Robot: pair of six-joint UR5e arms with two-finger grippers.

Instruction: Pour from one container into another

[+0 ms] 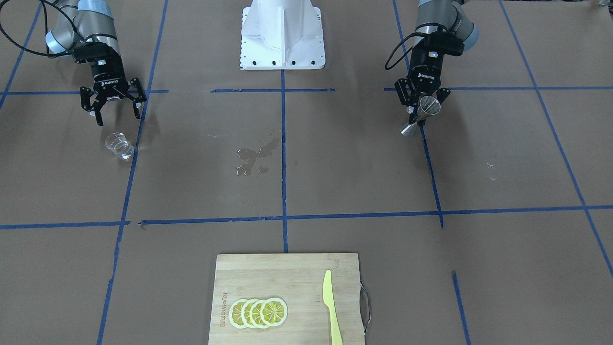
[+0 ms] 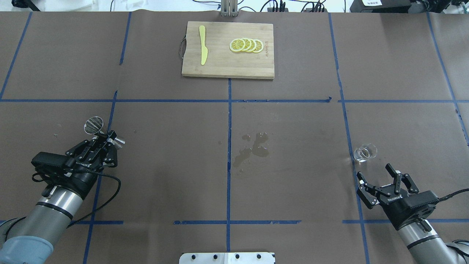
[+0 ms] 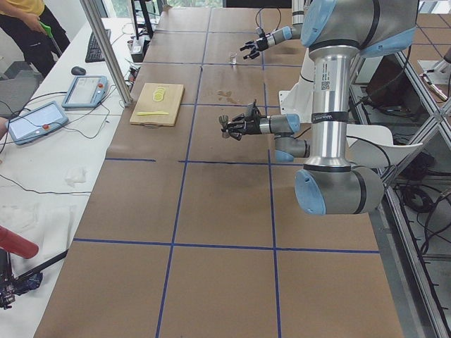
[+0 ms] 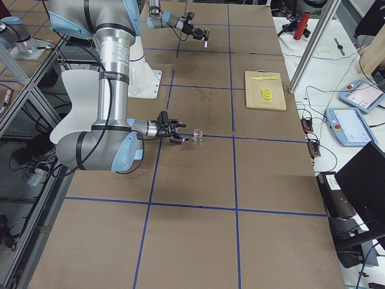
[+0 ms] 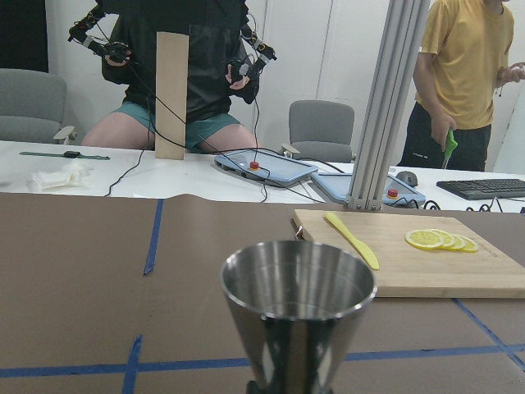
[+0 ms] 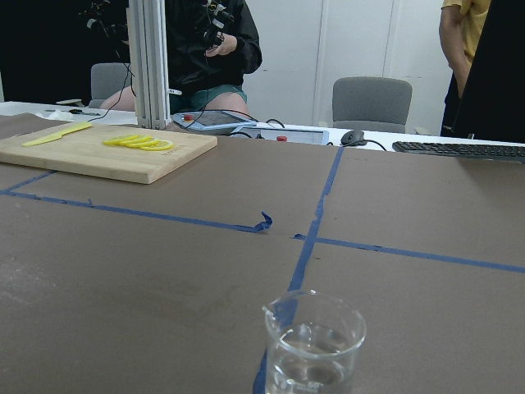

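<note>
The steel jigger (image 1: 429,105) is off the table, gripped at its narrow waist by my left gripper (image 1: 421,112), which is shut on it. In the overhead view the jigger (image 2: 93,125) shows its round mouth beyond the left gripper (image 2: 109,138). It sits in the lower middle of the left wrist view (image 5: 297,316), mouth up. The clear glass cup (image 1: 119,145) stands upright on the table just in front of my right gripper (image 1: 118,117), which is open and apart from it. The cup (image 2: 365,152) lies ahead of the right gripper (image 2: 377,175), and it sits low in the right wrist view (image 6: 316,345).
A small wet spill (image 2: 253,146) marks the table's middle. At the far edge lies a wooden cutting board (image 2: 220,66) with lemon slices (image 2: 246,45) and a yellow knife (image 2: 202,49). The robot's white base (image 1: 282,36) stands between the arms.
</note>
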